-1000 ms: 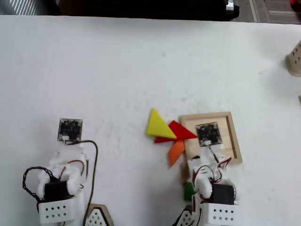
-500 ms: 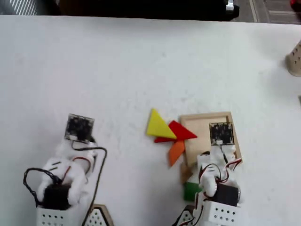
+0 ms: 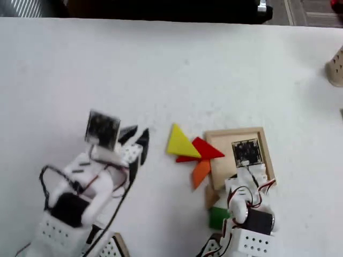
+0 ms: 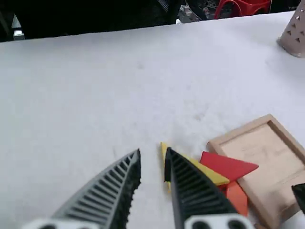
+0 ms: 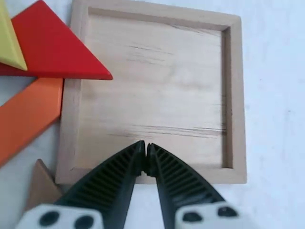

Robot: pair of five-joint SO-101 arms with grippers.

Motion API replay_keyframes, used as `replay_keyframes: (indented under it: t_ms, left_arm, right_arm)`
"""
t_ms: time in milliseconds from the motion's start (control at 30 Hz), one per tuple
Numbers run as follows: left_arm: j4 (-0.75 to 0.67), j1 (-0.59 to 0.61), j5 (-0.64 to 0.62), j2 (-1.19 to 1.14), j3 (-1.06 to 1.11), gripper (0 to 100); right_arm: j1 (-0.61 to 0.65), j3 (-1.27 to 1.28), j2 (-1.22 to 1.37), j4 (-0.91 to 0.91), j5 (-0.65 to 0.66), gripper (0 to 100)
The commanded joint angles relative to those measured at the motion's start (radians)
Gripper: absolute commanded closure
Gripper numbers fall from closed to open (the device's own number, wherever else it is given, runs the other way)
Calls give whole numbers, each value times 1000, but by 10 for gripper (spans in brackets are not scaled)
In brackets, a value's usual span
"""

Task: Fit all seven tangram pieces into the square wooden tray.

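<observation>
The square wooden tray (image 3: 269, 160) lies empty at centre right. A red triangle (image 3: 204, 149) overlaps its rim, with a yellow triangle (image 3: 180, 142) on the red one's far side. An orange parallelogram (image 3: 201, 172), a brown piece (image 3: 210, 199) and a green piece (image 3: 217, 217) lie by the tray's near corner. My left gripper (image 4: 152, 160) is open, empty, just short of the yellow triangle (image 4: 206, 172). My right gripper (image 5: 145, 146) is shut and empty above the near rim of the tray (image 5: 233, 95).
A pale perforated cone (image 3: 335, 67) stands at the right edge of the white table. A wooden base (image 3: 113, 246) sits at the front beside the left arm. Open tabletop stretches across the back and left.
The left arm swung forward and right, bringing its gripper close to the yellow triangle. The right arm shifted slightly right over the tray. The pieces did not move.
</observation>
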State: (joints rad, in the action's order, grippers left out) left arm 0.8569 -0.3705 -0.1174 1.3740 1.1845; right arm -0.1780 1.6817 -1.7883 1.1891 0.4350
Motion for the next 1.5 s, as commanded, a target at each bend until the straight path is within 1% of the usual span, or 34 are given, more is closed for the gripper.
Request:
replay_keyframes:
  t_ms: [0,133,200,367,467,533,667,867,1033,1100,1233,1300,1467]
  left_arm:
    - [-32,-18,-163,-479,-336,889]
    - [-35,-8,-215,-786,-448,890]
    - [-37,28,-219,-894,-459,890]
    - [-133,185,-218,-1059,-462,889]
    - [-216,231,-216,-1119,-463,888]
    - [-244,243,-216,-1142,-463,887]
    - [-272,268,-213,-1165,-465,886]
    - [-269,298,-213,-1165,-462,815]
    - [-270,318,-213,-1167,-463,812]
    - [-270,318,-213,-1167,-463,812]
    - [-270,320,-213,-1167,-463,812]
    - [-270,320,-213,-1167,-463,812]
    - [-270,320,-213,-1167,-462,812]
  right_arm:
    - [-8,8,-12,7,17,981]
    - [-10,8,-12,7,17,981]
    - [-10,8,-12,5,17,981]
    - [-10,8,-13,-8,17,981]
    - [-10,8,-13,-42,12,981]
    - [-8,8,-13,-62,12,981]
    - [1,-11,-7,-168,18,981]
    - [139,-66,79,-202,12,981]
    - [200,-178,260,-236,11,975]
    - [239,-239,355,-231,0,939]
    - [306,-310,567,-239,-118,829]
    - [337,-302,673,-286,-164,796]
    - [354,-287,860,-418,-183,820]
